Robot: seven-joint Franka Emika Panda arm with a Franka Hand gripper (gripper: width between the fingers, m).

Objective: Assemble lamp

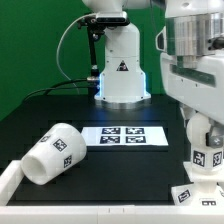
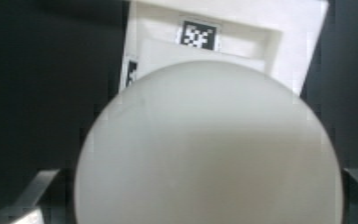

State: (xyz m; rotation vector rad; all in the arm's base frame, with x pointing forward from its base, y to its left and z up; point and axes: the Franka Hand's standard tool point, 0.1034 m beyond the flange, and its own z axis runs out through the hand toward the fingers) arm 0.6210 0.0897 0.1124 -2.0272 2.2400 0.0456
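My gripper (image 1: pixel 203 128) is at the exterior view's right, shut on the white round-headed bulb (image 1: pixel 202 152), which hangs upright with a tag on its stem. The angular white base (image 1: pixel 186 192) stands just below it near the front edge. I cannot tell whether the bulb touches the base. In the wrist view the bulb's round head (image 2: pixel 202 145) fills most of the picture between my dark fingertips (image 2: pixel 41 196), and the base with two tags (image 2: pixel 211 40) shows beyond it. The tapered shade (image 1: pixel 55 152) lies on its side at the exterior view's left.
The marker board (image 1: pixel 122 134) lies flat in the middle of the black table. The white robot pedestal (image 1: pixel 122 70) stands behind it, with a cable running to the left. A white rim (image 1: pixel 12 190) borders the table's front left.
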